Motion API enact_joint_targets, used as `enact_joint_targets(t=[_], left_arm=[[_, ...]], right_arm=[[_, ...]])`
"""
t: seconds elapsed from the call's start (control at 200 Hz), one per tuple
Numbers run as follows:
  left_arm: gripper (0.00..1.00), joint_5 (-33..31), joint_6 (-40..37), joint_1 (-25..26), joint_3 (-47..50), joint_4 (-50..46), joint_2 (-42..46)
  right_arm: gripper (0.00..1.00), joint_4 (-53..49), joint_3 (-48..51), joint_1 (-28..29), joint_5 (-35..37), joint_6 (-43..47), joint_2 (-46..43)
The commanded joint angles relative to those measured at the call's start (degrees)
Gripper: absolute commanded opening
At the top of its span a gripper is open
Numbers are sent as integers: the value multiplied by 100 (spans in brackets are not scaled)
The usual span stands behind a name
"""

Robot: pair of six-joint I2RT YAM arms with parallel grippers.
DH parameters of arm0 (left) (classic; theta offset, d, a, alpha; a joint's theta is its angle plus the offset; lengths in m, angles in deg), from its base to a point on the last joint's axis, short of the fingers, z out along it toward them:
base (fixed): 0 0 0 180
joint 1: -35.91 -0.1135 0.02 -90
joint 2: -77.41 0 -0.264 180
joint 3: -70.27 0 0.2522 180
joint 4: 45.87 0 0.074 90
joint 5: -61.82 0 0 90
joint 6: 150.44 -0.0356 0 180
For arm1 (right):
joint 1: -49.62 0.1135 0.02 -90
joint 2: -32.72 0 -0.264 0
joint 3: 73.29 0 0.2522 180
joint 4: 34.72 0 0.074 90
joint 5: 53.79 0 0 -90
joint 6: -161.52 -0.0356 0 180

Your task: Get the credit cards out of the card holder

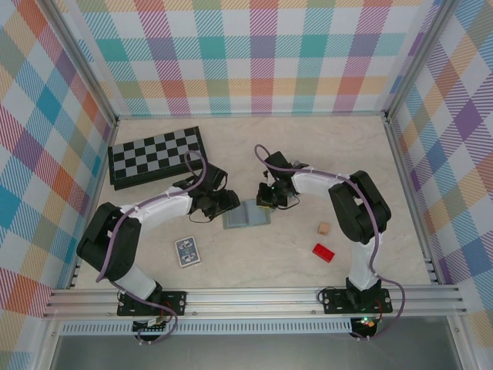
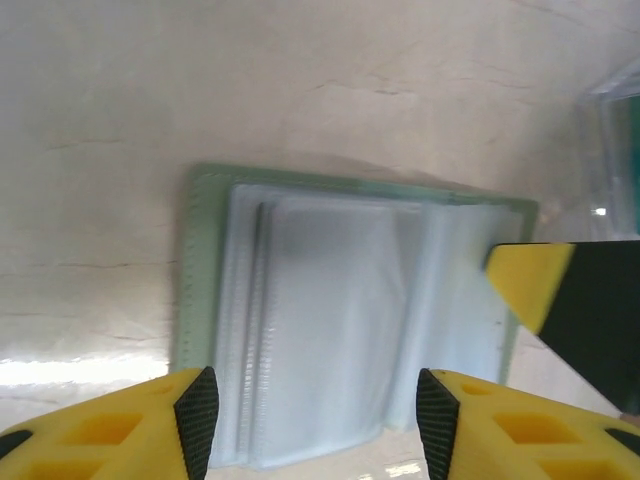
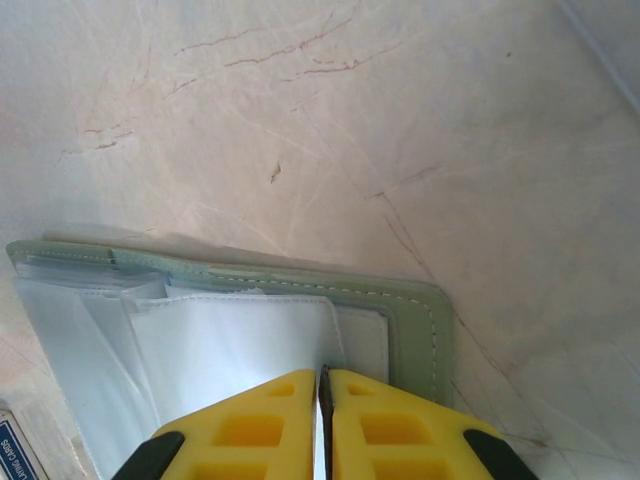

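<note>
Nearest the arm bases you've got a playing-card pack on the left and a red block on the right. Mid-table, the card holder lies open between both arms. Its clear sleeves look empty up close, with no credit cards in them. Your left gripper is partly open over it. The right gripper is pressed together at the sleeve's edge, but you can't tell if it's nipping anything. The chessboard sits far left.
</note>
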Motion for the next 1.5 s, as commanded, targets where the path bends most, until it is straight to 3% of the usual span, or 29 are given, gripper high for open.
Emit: enact_joint_targets(t=[0.0, 0.275, 0.62, 0.805, 1.03, 1.375, 1.495], left_arm=[[56, 93, 139, -19, 49, -16, -181], [43, 530, 255, -27, 31, 584, -568], [45, 805, 277, -24, -25, 642, -897], [37, 1402, 276, -19, 2, 1149, -890], [35, 1885, 299, -10, 18, 1645, -873], [32, 2113, 350, 92, 30, 1988, -844], [24, 1926, 357, 223, -55, 1925, -986]], right_arm=[[12, -249, -96, 43, -77, 134, 153], [12, -257, -87, 43, -83, 129, 153], [12, -271, -105, 48, -102, 134, 196], [12, -267, -113, 52, -125, 135, 214], [12, -266, -122, 52, -134, 134, 207], [12, -257, -120, 52, -153, 127, 205], [12, -241, -116, 57, -178, 117, 203]])
